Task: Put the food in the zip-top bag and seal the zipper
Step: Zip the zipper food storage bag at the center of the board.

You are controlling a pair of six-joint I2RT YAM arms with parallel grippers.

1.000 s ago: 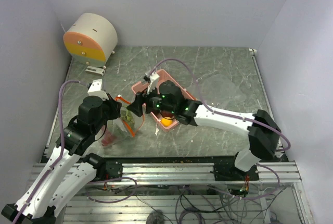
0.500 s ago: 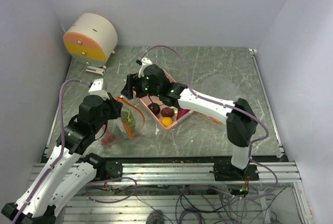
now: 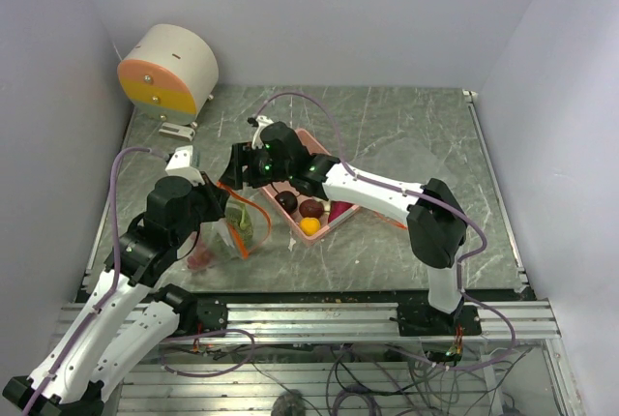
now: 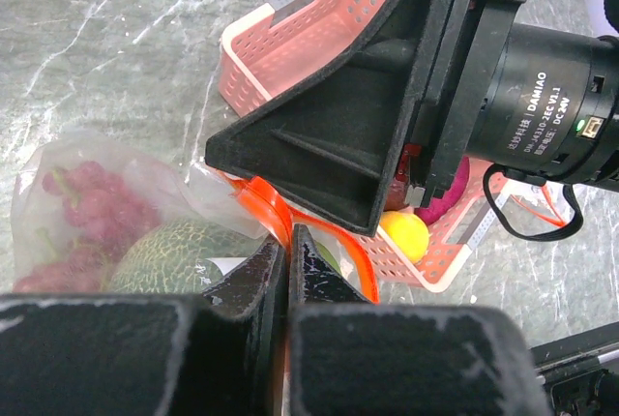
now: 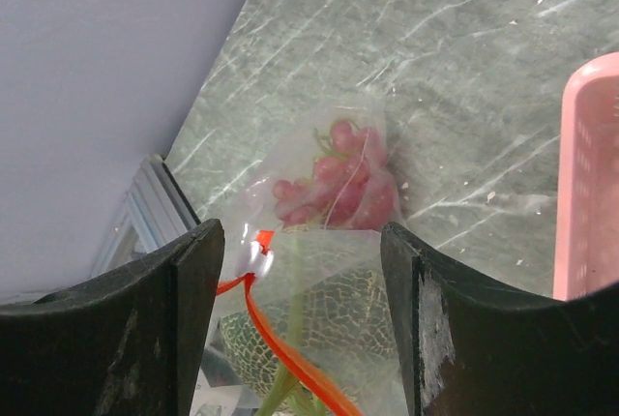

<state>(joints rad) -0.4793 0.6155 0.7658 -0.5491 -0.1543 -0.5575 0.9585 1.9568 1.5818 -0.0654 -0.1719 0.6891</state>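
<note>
Holding the crinkly clear plastic bag (image 4: 68, 169) by its mouth, the left pincer (image 4: 287, 242) is clenched on the thin orange-red zipper strip (image 4: 263, 199), whose loop bows upward between the black fingers. The bag lies on the grey marbled bench (image 3: 406, 135), just left of the pink rectangular lattice basket (image 3: 322, 232). Inside it sit a cluster of red grapes (image 5: 334, 184) and a green netted melon-like piece (image 4: 164, 256).

The right pincer (image 5: 300, 232) hangs directly over that mouth, its fingers spread wide with the end of the mouth and its zipper strip between them. In its own wrist view the strip runs diagonally below, roughly from the far side of the bench toward the near edge.

Four pieces lie in the basket:
- a dark purple fruit (image 3: 286, 201)
- a dark red fruit (image 3: 310, 208)
- a small orange-yellow fruit (image 3: 309, 225)
- a magenta piece (image 3: 340, 211)

They lie to the right of the released pincer, back along its own arm and just beside the bag. Since the left arm is occupied keeping the mouth up, the right arm is probably the one to grip the strip's end next. Sealing looks about to begin.
</note>
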